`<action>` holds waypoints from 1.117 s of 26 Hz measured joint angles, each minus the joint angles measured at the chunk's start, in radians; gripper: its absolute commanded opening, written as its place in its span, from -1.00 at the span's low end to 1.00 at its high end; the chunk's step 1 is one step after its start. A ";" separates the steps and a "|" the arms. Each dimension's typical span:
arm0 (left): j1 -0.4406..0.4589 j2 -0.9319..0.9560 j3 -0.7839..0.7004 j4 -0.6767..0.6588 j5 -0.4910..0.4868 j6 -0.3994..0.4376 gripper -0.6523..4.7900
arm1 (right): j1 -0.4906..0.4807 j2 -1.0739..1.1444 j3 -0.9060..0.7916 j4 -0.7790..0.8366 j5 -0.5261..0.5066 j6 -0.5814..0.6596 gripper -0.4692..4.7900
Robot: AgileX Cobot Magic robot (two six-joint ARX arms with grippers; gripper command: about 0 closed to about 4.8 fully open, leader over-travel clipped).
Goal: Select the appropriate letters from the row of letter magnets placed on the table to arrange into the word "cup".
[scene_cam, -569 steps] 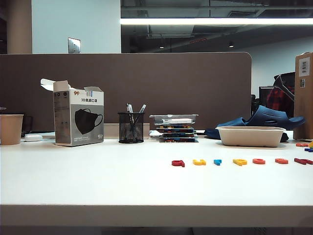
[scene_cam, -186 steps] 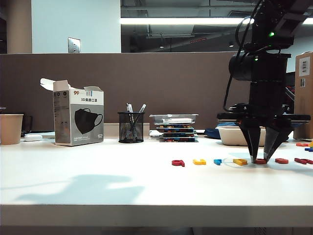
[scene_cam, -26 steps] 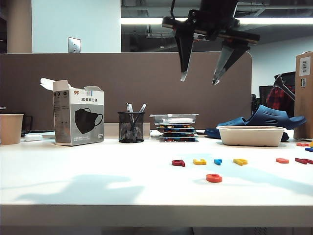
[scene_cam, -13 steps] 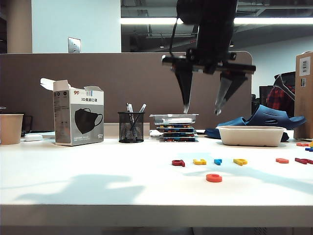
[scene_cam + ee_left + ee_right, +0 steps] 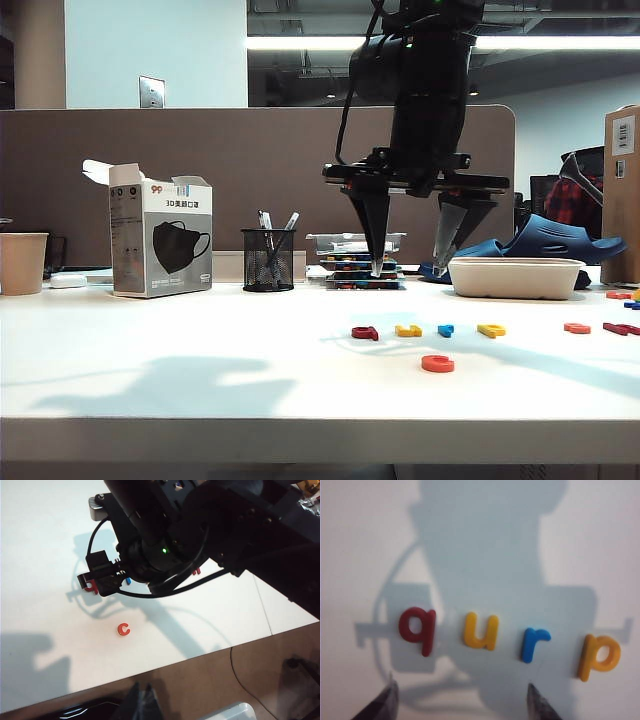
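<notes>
The rounded orange-red c [image 5: 437,363] is seen flat on the smooth table [image 5: 200,380], right gripper [image 5: 408,270] released above; left gripper is shut.

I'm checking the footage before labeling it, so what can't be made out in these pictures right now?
- Left gripper: left wrist view, dark and cut off by the edge, jaws shut.
- Letter magnets: exterior view, seen edge-on and too small to read.
- Right gripper: open above them; the right wrist view shows only its tips.
</notes>
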 measured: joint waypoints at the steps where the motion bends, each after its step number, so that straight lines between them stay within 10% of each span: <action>1: 0.000 0.000 0.000 0.000 0.000 0.000 -0.78 | 0.000 0.000 0.000 0.006 0.000 -0.001 0.24; 29: 0.000 0.000 0.000 0.000 0.000 0.000 -0.78 | -0.019 0.094 -0.003 0.062 -0.025 0.027 0.07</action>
